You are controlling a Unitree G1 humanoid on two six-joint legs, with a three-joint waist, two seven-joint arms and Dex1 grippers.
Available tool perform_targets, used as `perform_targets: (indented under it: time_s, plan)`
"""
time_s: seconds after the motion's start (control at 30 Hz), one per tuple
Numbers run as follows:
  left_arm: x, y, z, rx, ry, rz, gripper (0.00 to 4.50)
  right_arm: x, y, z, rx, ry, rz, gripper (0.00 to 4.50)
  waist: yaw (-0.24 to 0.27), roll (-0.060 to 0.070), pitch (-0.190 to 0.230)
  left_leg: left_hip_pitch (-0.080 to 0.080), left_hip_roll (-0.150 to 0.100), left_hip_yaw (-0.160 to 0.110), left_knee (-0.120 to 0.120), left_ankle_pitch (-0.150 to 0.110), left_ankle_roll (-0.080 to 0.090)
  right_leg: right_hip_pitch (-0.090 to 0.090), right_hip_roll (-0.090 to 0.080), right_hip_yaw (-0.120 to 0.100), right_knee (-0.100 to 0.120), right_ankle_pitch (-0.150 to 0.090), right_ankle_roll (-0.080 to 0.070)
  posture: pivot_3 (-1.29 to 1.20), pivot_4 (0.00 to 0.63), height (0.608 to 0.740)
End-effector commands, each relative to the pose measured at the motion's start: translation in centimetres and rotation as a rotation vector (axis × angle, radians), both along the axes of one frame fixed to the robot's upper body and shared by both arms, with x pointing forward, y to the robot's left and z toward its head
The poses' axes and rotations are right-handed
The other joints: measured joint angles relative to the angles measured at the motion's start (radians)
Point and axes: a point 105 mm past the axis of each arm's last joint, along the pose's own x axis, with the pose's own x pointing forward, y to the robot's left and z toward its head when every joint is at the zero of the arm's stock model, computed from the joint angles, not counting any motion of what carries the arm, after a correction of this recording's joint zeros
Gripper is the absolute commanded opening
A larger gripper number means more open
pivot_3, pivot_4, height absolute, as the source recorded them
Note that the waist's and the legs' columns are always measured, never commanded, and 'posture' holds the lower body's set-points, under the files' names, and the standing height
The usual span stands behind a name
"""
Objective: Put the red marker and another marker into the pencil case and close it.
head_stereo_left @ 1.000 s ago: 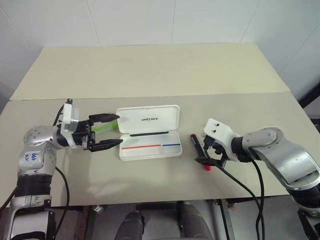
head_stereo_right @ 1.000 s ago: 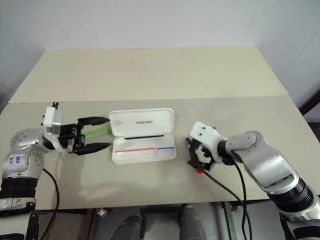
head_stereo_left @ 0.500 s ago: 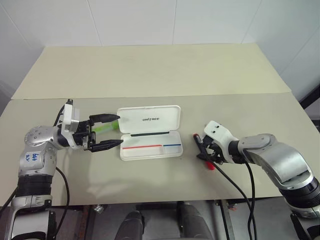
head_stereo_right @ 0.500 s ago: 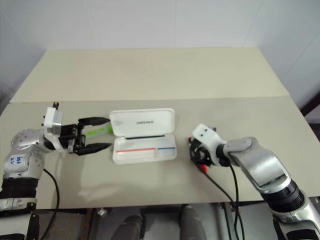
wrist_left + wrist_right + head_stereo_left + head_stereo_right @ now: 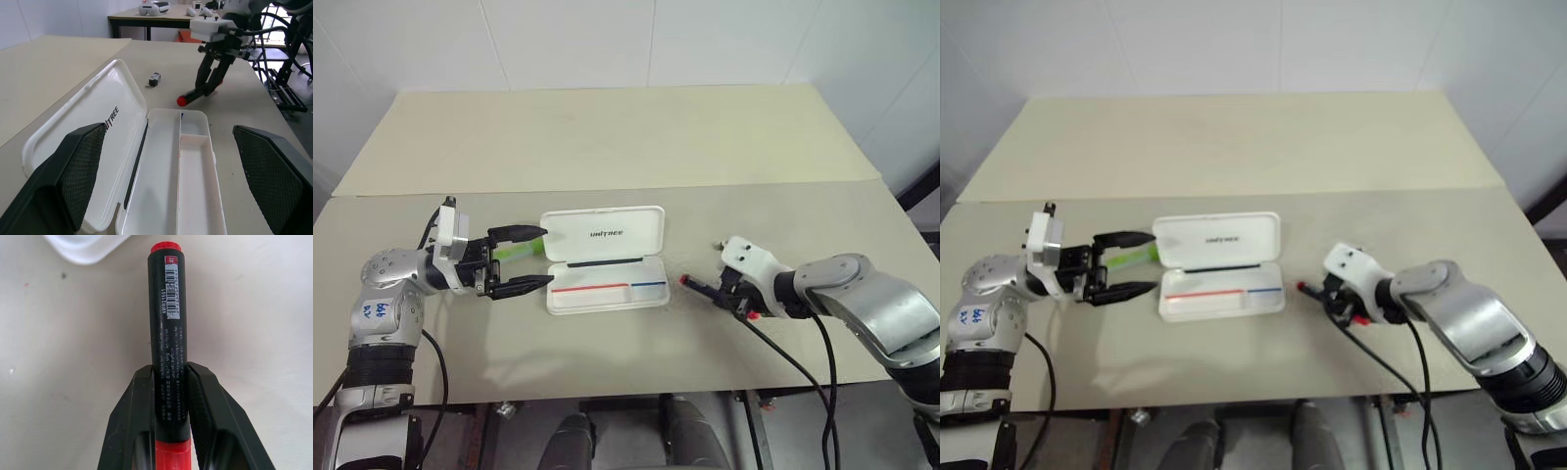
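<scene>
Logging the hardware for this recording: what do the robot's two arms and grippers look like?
Both arms are silver-grey metal with rounded joint housings. The left arm carries a patch with blue handwritten marks. Each wrist ends in a white block, and a black cable hangs from each arm. The left gripper and the right gripper each have two black fingers; the left one's pads are cross-hatched.

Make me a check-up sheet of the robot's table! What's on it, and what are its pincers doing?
Surface: beige table, seam across it.
Job's things: white case lies open, tray holds no marker; red marker in the right pincer, clear of the case; green marker lies by the case's left end.
Clutter: a small dark bit on the table past the case.
Pincers: left pincer open, level, either side of the green marker; right pincer shut on the red marker.
Cables: black cable runs from the right wrist over the table's edge.
Surroundings: white walls; other tables behind.
</scene>
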Motion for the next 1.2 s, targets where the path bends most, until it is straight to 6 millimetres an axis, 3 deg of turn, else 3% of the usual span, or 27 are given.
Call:
perform_targets:
  time_s: [0.03, 0.17, 0.23, 0.33, 0.57, 0.67, 0.93, 1.2]
  plan:
    - [0.0, 0.0, 1.0, -0.003, -0.047, -0.003, 4.5, 1.4, -0.5, 3.0, -0.016, -0.116, -0.002, 0.56, 0.001, 0.0, 0.0, 0.0, 0.0, 0.0, 0.0, 0.0, 0.0, 0.0, 0.0, 0.0, 0.0, 0.0, 0.0, 0.0, 0.15, 0.74]
    - [0.0, 0.2, 1.1, -0.004, -0.048, -0.005, 4.5, 2.6, -0.6, 6.0, -0.028, -0.222, 0.007, 0.56, 0.002, 0.0, 0.0, 0.0, 0.0, 0.0, 0.0, 0.0, 0.0, 0.0, 0.0, 0.0, 0.0, 0.0, 0.0, 0.0, 0.15, 0.74]
    - [0.1, 0.3, 1.0, 0.002, -0.048, 0.005, 4.5, 2.7, 0.6, 7.4, -0.015, -0.266, 0.057, 0.56, 0.0, 0.0, 0.0, 0.0, 0.0, 0.0, -0.001, 0.0, 0.0, 0.0, 0.0, 0.0, -0.001, 0.0, 0.0, 0.0, 0.15, 0.74]
    - [0.1, 0.6, 0.8, 0.005, -0.044, 0.007, 4.5, 2.3, 4.4, 8.5, 0.017, -0.297, 0.207, 0.56, -0.005, 0.0, 0.0, 0.0, 0.001, 0.0, -0.001, 0.0, 0.0, 0.0, 0.001, 0.0, -0.001, 0.0, 0.0, 0.0, 0.15, 0.74]
    - [0.2, 1.6, 0.1, 0.046, -0.039, 0.023, 4.5, 1.1, 11.7, 7.4, 0.014, -0.304, 0.497, 0.56, -0.001, 0.0, 0.0, -0.001, 0.001, 0.0, -0.001, 0.0, 0.0, -0.001, 0.001, 0.0, -0.001, 0.0, 0.0, 0.0, 0.15, 0.74]
    - [0.2, 2.3, -0.1, 0.073, -0.041, 0.052, 4.5, 1.4, 13.2, 6.8, -0.017, -0.33, 0.561, 0.56, -0.001, 0.0, 0.0, -0.001, 0.001, 0.0, -0.001, 0.0, 0.0, -0.001, 0.001, 0.0, -0.001, 0.0, 0.0, 0.0, 0.15, 0.74]
    - [-0.8, 3.6, -0.1, 0.092, -0.05, 0.111, 4.5, 3.1, 14.8, 4.6, -0.161, -0.397, 0.673, 0.56, -0.003, 0.0, 0.0, -0.001, 0.001, 0.0, -0.002, 0.0, 0.0, -0.002, 0.001, -0.001, -0.001, 0.0, 0.0, 0.0, 0.15, 0.74]
    - [-1.2, 3.4, -0.1, 0.086, -0.049, 0.127, 4.5, 4.1, 16.1, 3.3, -0.236, -0.427, 0.723, 0.56, -0.009, 0.0, 0.0, 0.0, 0.002, 0.0, -0.001, 0.0, 0.0, -0.002, 0.001, -0.001, 0.002, 0.0, -0.001, 0.0, 0.15, 0.74]
